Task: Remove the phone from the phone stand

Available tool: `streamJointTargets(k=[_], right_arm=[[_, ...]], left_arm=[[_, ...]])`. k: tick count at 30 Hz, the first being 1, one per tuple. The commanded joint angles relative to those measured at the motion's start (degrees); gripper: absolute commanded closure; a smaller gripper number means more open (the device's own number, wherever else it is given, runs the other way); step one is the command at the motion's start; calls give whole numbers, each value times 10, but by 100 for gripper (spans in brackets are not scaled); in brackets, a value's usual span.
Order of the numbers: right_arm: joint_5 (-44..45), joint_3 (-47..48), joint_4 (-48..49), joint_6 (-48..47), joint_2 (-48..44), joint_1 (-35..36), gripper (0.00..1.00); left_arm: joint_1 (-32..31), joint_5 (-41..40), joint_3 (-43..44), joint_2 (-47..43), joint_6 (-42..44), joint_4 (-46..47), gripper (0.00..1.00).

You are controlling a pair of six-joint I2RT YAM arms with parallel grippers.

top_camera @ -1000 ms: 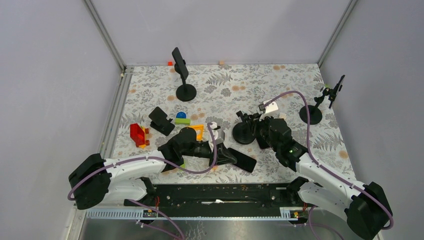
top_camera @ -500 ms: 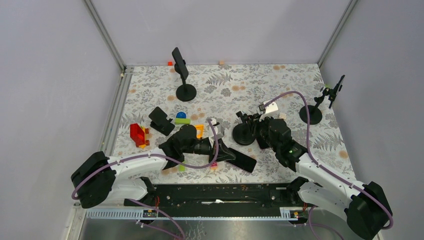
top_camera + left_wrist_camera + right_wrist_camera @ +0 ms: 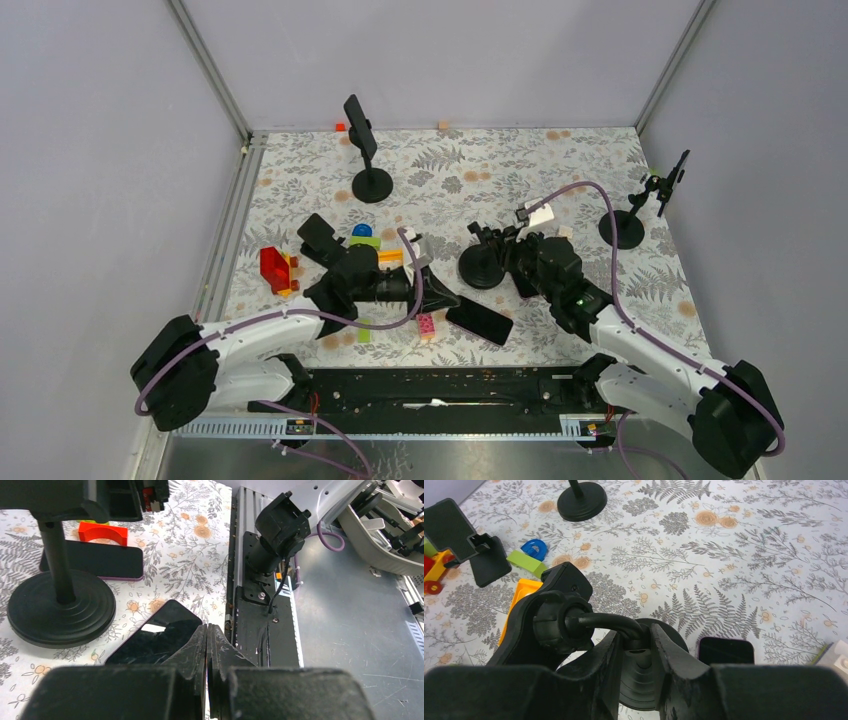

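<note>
The phone point(image 3: 480, 320) lies off the phone stand point(image 3: 481, 270), whose stem the right gripper point(image 3: 633, 641) grasps. The left gripper point(image 3: 206, 640) is clenched empty. Releasing the stand likely remains.

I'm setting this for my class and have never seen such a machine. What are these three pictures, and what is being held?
Two robot arms are bolted at a table's near edge. The overhead view looks down on both; the other two views come from cameras on each wrist. The right gripper is closed around the neck of a black phone stand. The left gripper is shut and holds nothing; a black phone lies flat on the flowery table by its tips. Toy blocks and another stand stand nearby.
</note>
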Motion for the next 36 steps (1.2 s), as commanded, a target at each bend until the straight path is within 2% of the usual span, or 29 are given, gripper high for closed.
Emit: streamJointTargets(k=[1,9,21,27,36], right_arm=[[-16,11,97,10,4,0,100],[-26,42,131,3,60,1,100],[-3,203,142,-55,241,0,100],[17,304,118,-92,341,0,100],[31,391,63,-103,450,-12,100]], left_arm=[[18,-9,-7,-30,-6,-2,100],[63,-44,-20,-104,6,-76,100],[110,-174,-32,-230,-16,-171,100],[120,-261,-46,-285,-36,-206,100],[123,-285,-56,-300,-51,-224,97]])
